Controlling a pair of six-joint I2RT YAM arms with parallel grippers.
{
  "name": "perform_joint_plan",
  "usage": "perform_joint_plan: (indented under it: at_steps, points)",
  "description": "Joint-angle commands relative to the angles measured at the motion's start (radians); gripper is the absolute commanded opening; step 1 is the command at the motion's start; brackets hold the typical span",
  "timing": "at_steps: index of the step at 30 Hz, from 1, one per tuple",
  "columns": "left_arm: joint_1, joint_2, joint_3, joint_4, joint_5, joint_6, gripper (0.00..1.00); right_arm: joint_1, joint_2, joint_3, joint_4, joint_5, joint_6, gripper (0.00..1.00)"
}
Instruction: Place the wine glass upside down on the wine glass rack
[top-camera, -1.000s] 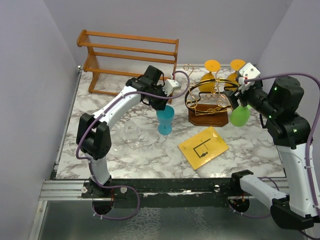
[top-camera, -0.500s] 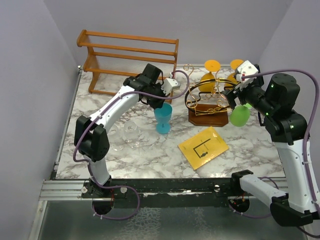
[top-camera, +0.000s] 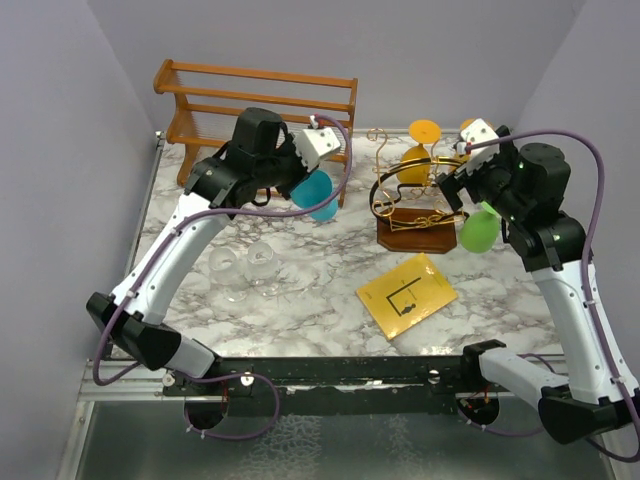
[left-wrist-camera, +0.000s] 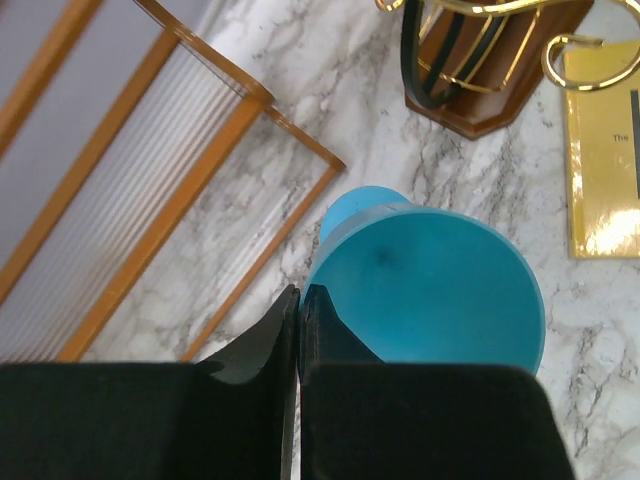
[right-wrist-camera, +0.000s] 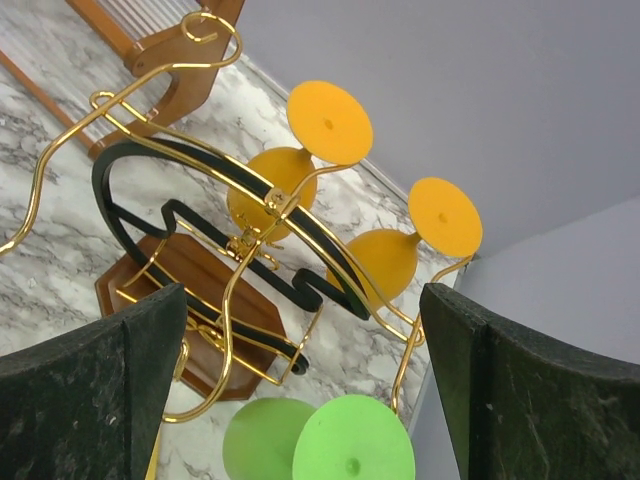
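The left gripper (left-wrist-camera: 300, 300), clamped on the rim of the blue wine glass (left-wrist-camera: 430, 290), holds it above the bench (top-camera: 320, 290), left of the gold wine glass rack (top-camera: 412, 232); a slow inversion should precede hooking. The right gripper (right-wrist-camera: 300, 320) gapes empty near the hanging green glass (right-wrist-camera: 350, 455).

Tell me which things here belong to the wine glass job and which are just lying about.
For the job: blue wine glass in the left tool, gold wire rack, green glass and orange glasses at it.
Lying about: yellow card, wooden slatted shelf, clear glasses.
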Motion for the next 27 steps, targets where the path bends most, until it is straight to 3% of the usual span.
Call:
perform_joint_plan:
  at_steps: [1, 12, 18, 27]
  points:
    - [0.011, -0.077, 0.013, 0.107, -0.059, -0.054, 0.0, -0.004, 0.024, 0.022, 0.111, -0.031, 0.072, 1.0]
    - [0.069, -0.112, 0.12, 0.222, -0.064, -0.202, 0.0, -0.004, 0.076, 0.074, 0.141, -0.223, 0.163, 1.0]
    - [0.087, -0.108, 0.208, 0.229, 0.049, -0.329, 0.0, -0.004, 0.09, 0.044, 0.238, -0.244, 0.259, 1.0]
    - [0.087, -0.08, 0.263, 0.288, 0.185, -0.394, 0.0, -0.004, 0.166, 0.103, 0.294, -0.427, 0.536, 0.99]
